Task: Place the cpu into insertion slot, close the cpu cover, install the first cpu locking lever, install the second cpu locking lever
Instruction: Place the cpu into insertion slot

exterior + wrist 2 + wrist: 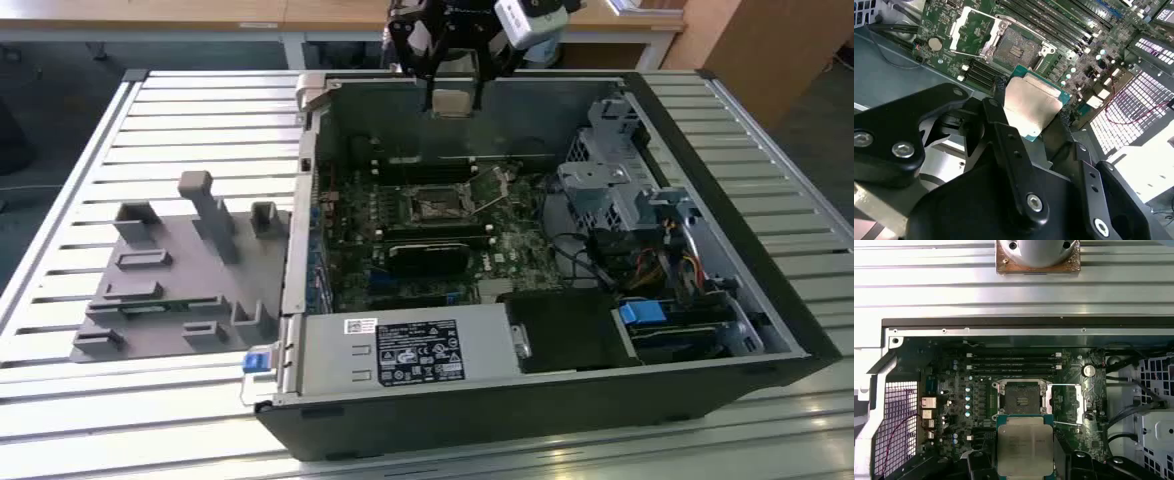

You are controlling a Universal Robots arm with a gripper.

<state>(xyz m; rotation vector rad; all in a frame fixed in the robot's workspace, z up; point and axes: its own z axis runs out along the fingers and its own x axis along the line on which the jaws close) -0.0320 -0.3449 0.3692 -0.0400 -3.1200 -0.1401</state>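
Well off to the exterior view's left of the pincer (451, 100), and lower down, a grey moulded fixture (174, 270) lies on the slatted table (80, 200). The pincer hangs over the far wall of the open computer case (534, 400). Its fingers (1000, 92) grip opposite edges of the cpu (1031, 102), whose silver top shows in both wrist views. Below the pincer, clear of the cpu, the insertion slot (1021, 397) sits bare in the green board (954, 375). The cpu cover (1080, 402) is swung open and lies just beside the slot. To the exterior view's right of the pincer, and lower, stands a metal drive cage (614, 190).
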